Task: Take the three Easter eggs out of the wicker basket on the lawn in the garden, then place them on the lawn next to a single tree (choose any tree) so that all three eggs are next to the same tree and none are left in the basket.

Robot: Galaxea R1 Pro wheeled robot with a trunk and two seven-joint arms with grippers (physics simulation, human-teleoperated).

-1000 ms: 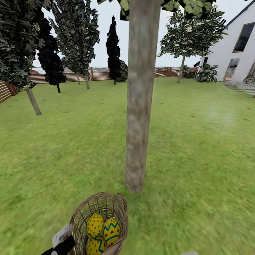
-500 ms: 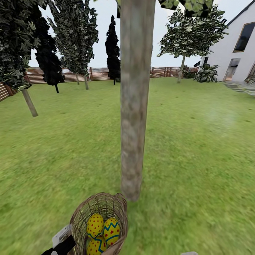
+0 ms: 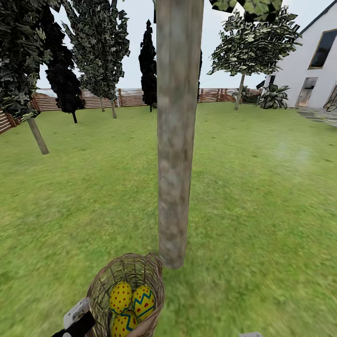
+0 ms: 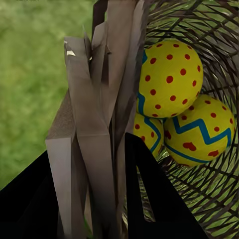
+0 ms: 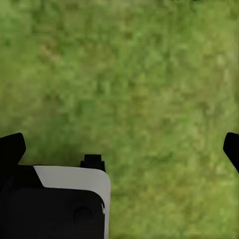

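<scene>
Three Easter eggs: all three are lying together inside the wicker basket; in the left wrist view a dotted egg is sitting against a zigzag-banded egg, with a third egg tucked partly behind the basket wall.
Wicker basket: it is standing at the head view's lower edge, its far rim just beside the foot of the tree (whether rim and trunk are touching cannot be told).
Tree: its thick grey-brown trunk is rising straight up the middle of the head view from the lawn.
Left gripper: its dark fingers are sitting on either side of the basket's woven wall, one inside and one outside, clamping it; in the head view the arm's end is showing just beside the basket.
Right gripper: its two dark fingertips are standing wide apart at opposite edges of the right wrist view, holding nothing, with only blurry grass beneath.
Garden: a brown slatted fence, dark narrow trees and a white house are lining the far side of the grass.
</scene>
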